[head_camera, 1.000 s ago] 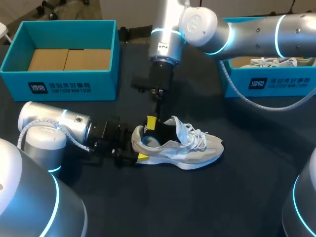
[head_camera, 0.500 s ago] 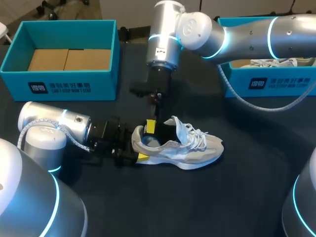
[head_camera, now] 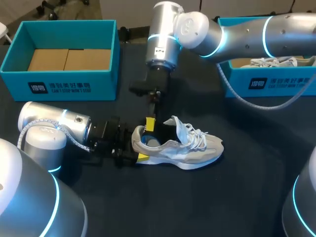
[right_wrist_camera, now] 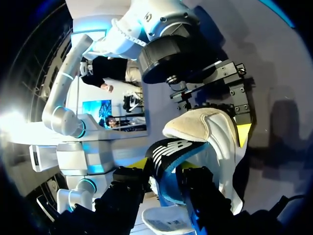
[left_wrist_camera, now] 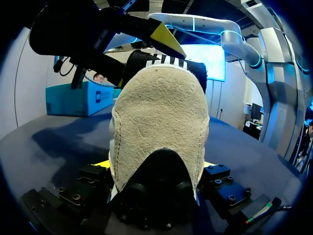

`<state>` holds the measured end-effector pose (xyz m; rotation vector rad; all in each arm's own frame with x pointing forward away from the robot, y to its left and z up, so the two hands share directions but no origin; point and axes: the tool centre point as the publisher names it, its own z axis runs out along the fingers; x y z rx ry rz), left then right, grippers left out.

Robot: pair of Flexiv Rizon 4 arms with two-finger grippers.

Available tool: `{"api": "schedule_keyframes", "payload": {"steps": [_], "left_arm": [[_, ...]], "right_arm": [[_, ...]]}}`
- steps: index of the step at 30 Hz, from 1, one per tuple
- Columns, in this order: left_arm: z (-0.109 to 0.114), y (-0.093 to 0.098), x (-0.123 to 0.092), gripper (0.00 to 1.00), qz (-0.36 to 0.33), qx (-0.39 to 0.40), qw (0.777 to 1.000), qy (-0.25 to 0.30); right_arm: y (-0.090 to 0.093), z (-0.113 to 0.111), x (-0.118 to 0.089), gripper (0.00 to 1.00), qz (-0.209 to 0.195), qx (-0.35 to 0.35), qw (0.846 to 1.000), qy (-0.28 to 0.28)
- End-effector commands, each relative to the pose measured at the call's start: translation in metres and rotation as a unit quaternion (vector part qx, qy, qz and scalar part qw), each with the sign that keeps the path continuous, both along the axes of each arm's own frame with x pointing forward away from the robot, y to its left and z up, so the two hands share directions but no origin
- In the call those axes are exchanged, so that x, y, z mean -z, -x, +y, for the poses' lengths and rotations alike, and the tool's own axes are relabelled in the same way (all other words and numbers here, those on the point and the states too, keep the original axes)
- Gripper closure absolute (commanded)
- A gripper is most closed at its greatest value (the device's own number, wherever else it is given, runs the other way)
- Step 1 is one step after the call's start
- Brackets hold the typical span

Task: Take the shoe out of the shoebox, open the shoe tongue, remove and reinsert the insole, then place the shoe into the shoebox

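**Insole half out of the sneaker, both hands clamped**

Head view: the grey-and-white sneaker (head_camera: 182, 147) lies on its sole on the dark surface (head_camera: 237, 197), just toward 6 o'clock from the middle, with its toe pointing to 3 o'clock and its heel to 9. The left hand (head_camera: 138, 146) comes in from 9 o'clock and is clenched on the heel. The right hand (head_camera: 150, 123) hangs down from 12 o'clock over the shoe's opening, pinching the black insole (head_camera: 159, 132), which stands up out of the collar. An open teal shoebox (head_camera: 69, 86) sits at 10 o'clock; a second teal shoebox (head_camera: 276, 84) at 2 o'clock holds another shoe.

Left wrist view: the suede heel of the sneaker (left_wrist_camera: 159, 127) fills the gap between this hand's fingers, which press it from both sides. The insole (left_wrist_camera: 168, 62) rises beyond the heel, with the other hand's yellow tip against it.

Right wrist view: the insole (right_wrist_camera: 168, 164), black on top and blue beneath, is clamped between this hand's fingers (right_wrist_camera: 128, 192). The heel lies just ahead.
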<state>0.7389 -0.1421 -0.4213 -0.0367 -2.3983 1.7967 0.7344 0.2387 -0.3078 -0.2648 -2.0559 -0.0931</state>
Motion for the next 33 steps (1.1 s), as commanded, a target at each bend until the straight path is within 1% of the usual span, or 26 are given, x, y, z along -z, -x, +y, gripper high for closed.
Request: {"api": "schedule_keyframes", "payload": {"steps": [1,2,3,4,5,13,21,28,33], "left_arm": [[0.000,0.000,0.001,1.00,0.000,0.000,1.000,-0.001],[0.000,0.000,0.001,1.00,0.000,0.000,1.000,-0.001],[0.000,0.000,0.001,1.00,0.000,0.000,1.000,-0.001],[0.000,0.000,0.001,1.00,0.000,0.000,1.000,-0.001],[0.000,0.000,0.001,1.00,0.000,0.000,1.000,-0.001],[0.000,0.000,0.001,1.00,0.000,0.000,1.000,-0.001],[0.000,0.000,0.001,1.00,0.000,0.000,1.000,-0.001],[0.000,0.000,0.001,1.00,0.000,0.000,1.000,-0.001],[0.000,0.000,0.001,1.00,0.000,0.000,1.000,-0.001]], "right_arm": [[-0.001,0.000,-0.003,0.70,0.000,-0.003,1.000,0.003],[-0.002,0.000,-0.003,0.73,0.003,-0.005,1.000,0.003],[-0.002,0.000,-0.002,0.79,0.004,-0.005,1.000,0.003],[-0.003,0.001,-0.001,0.88,0.006,-0.006,1.000,0.003],[-0.003,0.001,0.000,1.00,0.008,-0.007,1.000,0.002],[-0.006,0.001,-0.003,1.00,0.019,-0.018,1.000,-0.001],[-0.010,-0.004,-0.026,1.00,0.028,-0.047,0.998,-0.015],[-0.016,-0.005,-0.040,1.00,0.021,-0.067,0.997,-0.034],[-0.020,-0.004,-0.045,1.00,0.018,-0.067,0.997,-0.042]]}}
